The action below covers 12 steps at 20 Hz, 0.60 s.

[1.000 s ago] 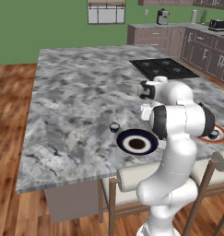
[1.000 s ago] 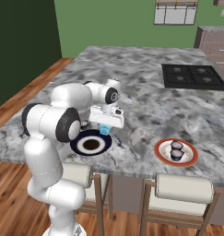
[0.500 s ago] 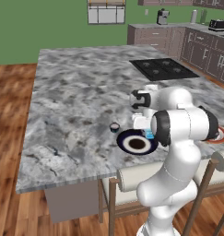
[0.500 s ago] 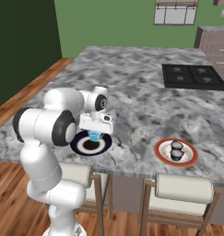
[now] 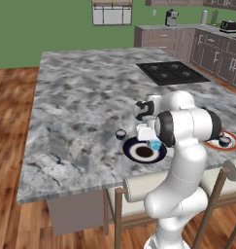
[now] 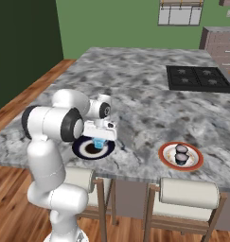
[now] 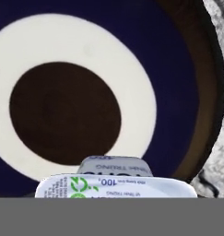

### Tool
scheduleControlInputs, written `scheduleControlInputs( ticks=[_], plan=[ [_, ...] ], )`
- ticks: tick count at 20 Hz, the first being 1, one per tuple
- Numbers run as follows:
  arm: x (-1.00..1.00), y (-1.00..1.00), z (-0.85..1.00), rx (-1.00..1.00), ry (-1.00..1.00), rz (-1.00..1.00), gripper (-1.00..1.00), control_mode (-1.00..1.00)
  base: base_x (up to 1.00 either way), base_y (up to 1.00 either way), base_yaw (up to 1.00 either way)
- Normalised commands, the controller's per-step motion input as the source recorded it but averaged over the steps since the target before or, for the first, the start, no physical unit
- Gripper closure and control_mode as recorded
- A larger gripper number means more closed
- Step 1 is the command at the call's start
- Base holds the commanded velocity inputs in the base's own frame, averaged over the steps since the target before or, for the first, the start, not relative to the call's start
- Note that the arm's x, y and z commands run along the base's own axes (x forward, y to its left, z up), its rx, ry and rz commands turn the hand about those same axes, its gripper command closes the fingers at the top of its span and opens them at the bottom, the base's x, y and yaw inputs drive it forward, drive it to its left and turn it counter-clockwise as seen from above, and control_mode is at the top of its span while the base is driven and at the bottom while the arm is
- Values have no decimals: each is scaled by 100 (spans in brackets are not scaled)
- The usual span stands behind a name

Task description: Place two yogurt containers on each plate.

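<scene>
Half done — two dark round cups (image 6: pixel 181 155) on the white orange-rimmed plate (image 6: pixel 194 163) by the worktop's near edge, gripper (image 6: pixel 98 142) clamped on the light-blue squarish tub (image 6: pixel 98 143) above the dark navy white-ringed plate (image 5: pixel 133 152) — last dark cup (image 5: pixel 120 134) beside it.

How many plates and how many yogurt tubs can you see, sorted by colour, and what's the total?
Navy plate: 1
Orange-rimmed plate: 1
Dark round yogurt cups: 3, one on the counter, two on the orange-rimmed plate
Light-blue yogurt tub, held in the gripper over the navy plate: 1
Total: 6
</scene>
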Motion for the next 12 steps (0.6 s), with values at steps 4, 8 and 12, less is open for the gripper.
scheduleControlInputs(
  ticks=[4,8,12],
  plan=[
    [2,-14,-27,0,1,0,100,-100,0,0,0],
    [1,0,-22,0,0,0,100,-100,0,0,0],
    [0,0,-2,0,0,0,100,-100,0,0,0]
  ],
)
